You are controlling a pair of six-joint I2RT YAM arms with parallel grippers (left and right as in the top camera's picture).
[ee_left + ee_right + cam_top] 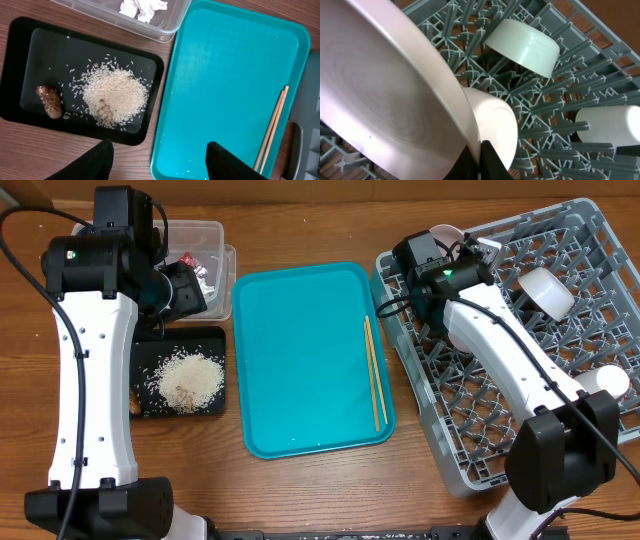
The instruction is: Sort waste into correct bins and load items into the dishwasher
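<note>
My right gripper (481,150) is shut on the rim of the white plate (385,85), which it holds on edge over the pegs of the grey dishwasher rack (470,410). A pale bowl (522,45) and a white cup (610,125) lie in the rack. My left gripper (160,162) hangs open and empty above the gap between the black tray (50,50) and the teal tray (225,75). Rice (115,92) and a brown lump (50,101) lie in the black tray. A crumpled napkin (142,7) sits in the clear tub (165,30). Two chopsticks (272,127) lie on the teal tray's right side.
The left arm covers much of the clear tub (205,235), where a bit of red wrapper (185,258) shows. The teal tray (300,350) lies between the bins and the rack. Small white specks dot its near end.
</note>
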